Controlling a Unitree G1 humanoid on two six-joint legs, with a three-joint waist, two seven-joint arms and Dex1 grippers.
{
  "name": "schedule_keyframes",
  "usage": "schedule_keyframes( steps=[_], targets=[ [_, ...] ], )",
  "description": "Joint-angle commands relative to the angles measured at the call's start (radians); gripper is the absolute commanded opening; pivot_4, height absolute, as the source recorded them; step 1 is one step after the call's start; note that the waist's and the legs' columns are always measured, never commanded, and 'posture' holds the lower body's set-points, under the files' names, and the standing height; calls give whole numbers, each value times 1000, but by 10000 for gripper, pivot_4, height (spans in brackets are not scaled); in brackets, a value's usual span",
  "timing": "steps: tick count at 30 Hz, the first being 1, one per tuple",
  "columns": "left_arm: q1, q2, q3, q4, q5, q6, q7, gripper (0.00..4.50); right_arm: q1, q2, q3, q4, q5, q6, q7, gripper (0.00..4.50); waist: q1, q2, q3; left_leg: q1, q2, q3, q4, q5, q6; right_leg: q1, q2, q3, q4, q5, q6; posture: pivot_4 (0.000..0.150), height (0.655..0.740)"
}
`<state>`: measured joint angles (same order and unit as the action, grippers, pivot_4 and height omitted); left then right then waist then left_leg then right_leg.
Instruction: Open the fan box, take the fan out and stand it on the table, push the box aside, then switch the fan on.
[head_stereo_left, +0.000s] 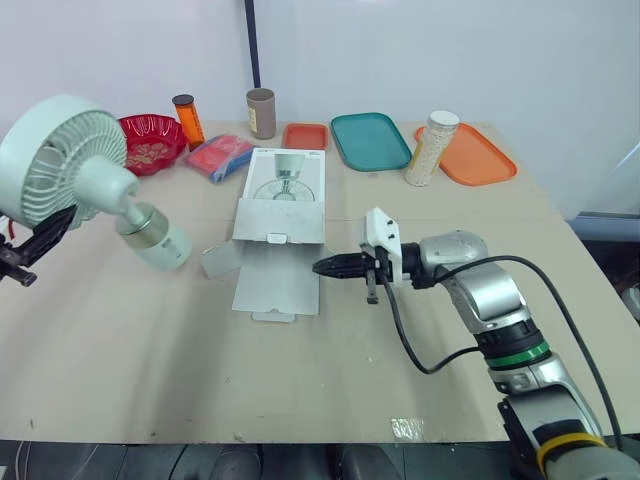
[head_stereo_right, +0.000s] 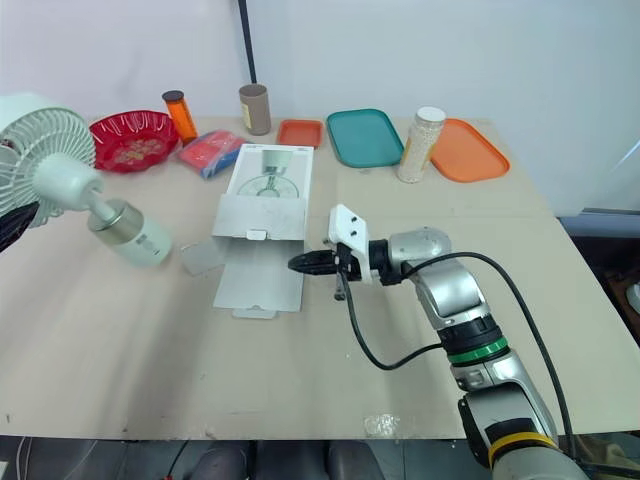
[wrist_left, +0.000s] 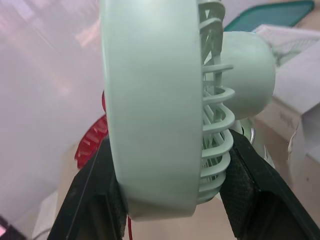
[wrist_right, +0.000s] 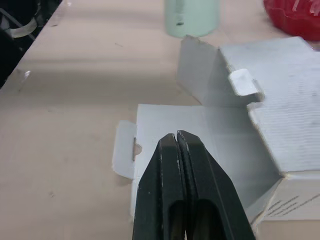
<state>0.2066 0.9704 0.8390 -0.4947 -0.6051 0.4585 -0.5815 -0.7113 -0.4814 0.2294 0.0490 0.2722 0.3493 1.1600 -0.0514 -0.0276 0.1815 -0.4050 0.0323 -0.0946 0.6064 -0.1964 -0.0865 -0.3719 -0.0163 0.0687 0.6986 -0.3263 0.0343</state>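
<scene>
Your left end effector (head_stereo_left: 40, 240) grips pale green round plastic fan (head_stereo_left: 75, 180), upper left, foot slanting down-right; right end effector (head_stereo_left: 325, 266) closed, empty, beside white cardboard box (head_stereo_left: 280, 215).

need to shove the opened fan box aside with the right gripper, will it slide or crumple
Probably light and quick to slide: with the fan out, the fan box is just thin card. Its open flap lies flat near the shut right gripper and would likely buckle before the body moves. Pushed off-centre, it may pivot.
</scene>
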Motion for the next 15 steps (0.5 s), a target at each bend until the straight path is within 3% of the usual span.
schedule_keyframes(
  steps=[1, 8, 15],
  targets=[
    [-27, 19, 57, 32, 34, -2, -24, 19221, -37, 19, -46, -84, 53, -3, -14, 0, 0, 0, 0, 0, 0, 0, 0, 0, 0, 0, 0, 0, 0, 0, 0, 1500, 7400],
    [-71, -7, 7, 148, 106, -14, -33, 19221, -54, 71, -48, -130, 99, 14, -40, 0, 1, -1, 0, -1, 0, 0, 0, 0, -1, 0, 0, 0, 0, 0, 0, 1500, 7400],
    [-84, -17, -16, 130, 132, 17, -40, 19221, -48, 87, -27, -125, 87, 8, -48, 0, 1, -2, 0, -1, 0, -1, 0, 0, -1, -1, 0, -1, 0, 0, 0, 1500, 7400]
  ],
)
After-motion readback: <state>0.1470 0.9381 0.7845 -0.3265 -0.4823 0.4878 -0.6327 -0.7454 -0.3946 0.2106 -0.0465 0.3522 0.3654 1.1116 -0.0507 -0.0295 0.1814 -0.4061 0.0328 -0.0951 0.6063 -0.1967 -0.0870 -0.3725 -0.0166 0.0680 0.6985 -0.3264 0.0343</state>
